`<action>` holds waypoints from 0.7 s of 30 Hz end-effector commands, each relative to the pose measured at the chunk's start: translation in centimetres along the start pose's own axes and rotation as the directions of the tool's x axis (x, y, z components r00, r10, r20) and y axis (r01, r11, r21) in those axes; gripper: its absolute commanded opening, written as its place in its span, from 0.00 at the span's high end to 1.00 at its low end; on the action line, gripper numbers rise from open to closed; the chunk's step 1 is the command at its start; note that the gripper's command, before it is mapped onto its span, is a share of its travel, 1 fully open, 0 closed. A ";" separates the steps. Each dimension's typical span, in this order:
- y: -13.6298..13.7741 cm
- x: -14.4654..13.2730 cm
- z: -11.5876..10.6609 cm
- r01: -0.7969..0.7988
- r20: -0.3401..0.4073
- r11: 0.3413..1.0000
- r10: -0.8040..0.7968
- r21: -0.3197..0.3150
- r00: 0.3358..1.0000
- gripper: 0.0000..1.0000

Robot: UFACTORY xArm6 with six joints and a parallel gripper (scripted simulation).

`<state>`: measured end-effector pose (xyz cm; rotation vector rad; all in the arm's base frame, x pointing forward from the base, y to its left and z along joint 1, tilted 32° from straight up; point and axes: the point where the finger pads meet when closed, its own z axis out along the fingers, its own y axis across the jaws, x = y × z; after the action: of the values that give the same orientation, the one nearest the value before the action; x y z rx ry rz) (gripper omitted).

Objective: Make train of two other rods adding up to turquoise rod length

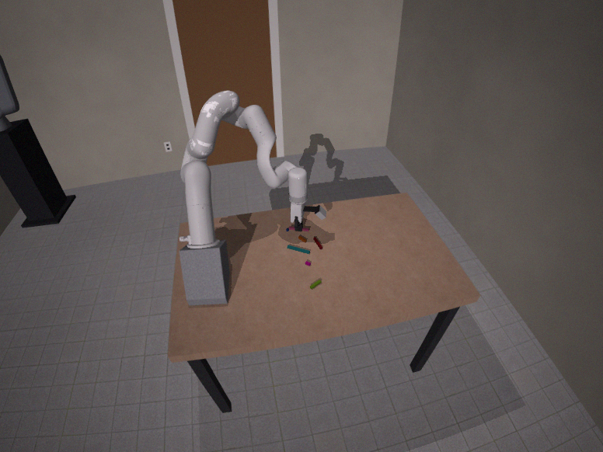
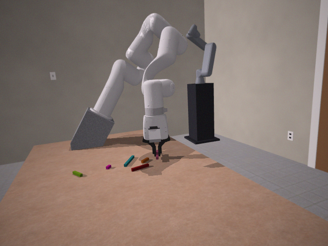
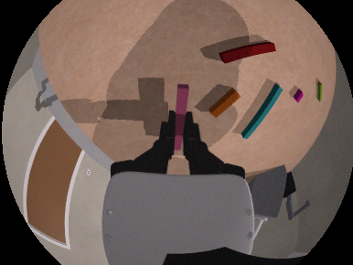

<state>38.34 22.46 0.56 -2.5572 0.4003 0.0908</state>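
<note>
My gripper [image 1: 297, 225] [image 2: 157, 153] [image 3: 179, 121] points straight down and is shut on the pink rod [image 2: 157, 156] [image 3: 181, 102], holding it level and very low over the table [image 1: 389, 272] [image 2: 159, 211]. I cannot tell whether the rod touches the table. Close by lie the orange rod [image 1: 302, 238] [image 2: 144, 159] [image 3: 225, 102] and the red rod [image 1: 318, 242] [image 2: 140, 167] [image 3: 247, 52]. The turquoise rod [image 1: 298, 248] [image 2: 129, 160] [image 3: 262, 111] lies just beyond them. The small magenta rod [image 1: 308, 262] [image 2: 108, 166] [image 3: 298, 95] and the lime rod [image 1: 315, 283] [image 2: 77, 173] [image 3: 318, 90] lie farther off. A tiny blue rod [image 1: 287, 229] sits beside the gripper.
The arm's grey base block [image 1: 204, 272] [image 2: 91, 129] stands at the table's edge. A black pedestal [image 2: 200, 111] stands on the floor beyond the table.
</note>
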 end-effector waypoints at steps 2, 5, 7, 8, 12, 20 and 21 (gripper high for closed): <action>-0.1 0.1 -0.1 0.001 -0.002 1.000 -0.001 0.001 1.000 0.96; -0.1 0.1 0.0 0.001 -0.002 1.000 -0.001 0.001 1.000 0.96; -0.1 0.1 0.2 0.001 -0.002 1.000 -0.001 0.001 1.000 0.96; -0.1 0.1 0.3 0.001 -0.002 1.000 -0.001 0.001 1.000 0.96; -0.1 0.1 0.4 0.001 -0.002 1.000 -0.001 0.001 1.000 0.96; -0.1 0.1 1.1 0.001 -0.002 1.000 -0.001 0.001 1.000 0.96; -0.1 0.1 1.1 0.001 -0.002 1.000 -0.001 0.001 1.000 0.96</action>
<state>38.35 23.03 -0.36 -2.5574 0.4003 0.0913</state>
